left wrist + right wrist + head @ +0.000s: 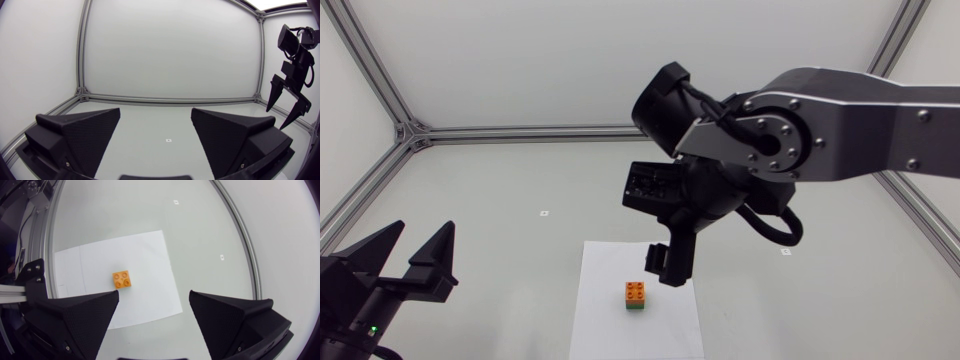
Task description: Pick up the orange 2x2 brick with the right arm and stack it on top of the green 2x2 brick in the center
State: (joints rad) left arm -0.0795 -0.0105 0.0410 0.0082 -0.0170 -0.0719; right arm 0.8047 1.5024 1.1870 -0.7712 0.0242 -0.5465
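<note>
The orange 2x2 brick (635, 292) sits stacked on the green 2x2 brick (635, 307) on the white paper sheet (605, 320) at the table's middle. In the right wrist view only the orange brick (122, 279) shows from above, the green one hidden beneath it. My right gripper (667, 268) hangs open just above and to the right of the stack, holding nothing; its fingers (82, 315) frame the paper (90, 260) from above. My left gripper (412, 250) stands open at the left, far from the bricks. The left wrist view shows the right gripper (287, 102) open in the air.
The aluminium frame rails (410, 135) run along the table's back and sides. Small white markers (544, 212) lie on the grey tabletop. The right arm's big silver link (850, 110) reaches in over the table from the right.
</note>
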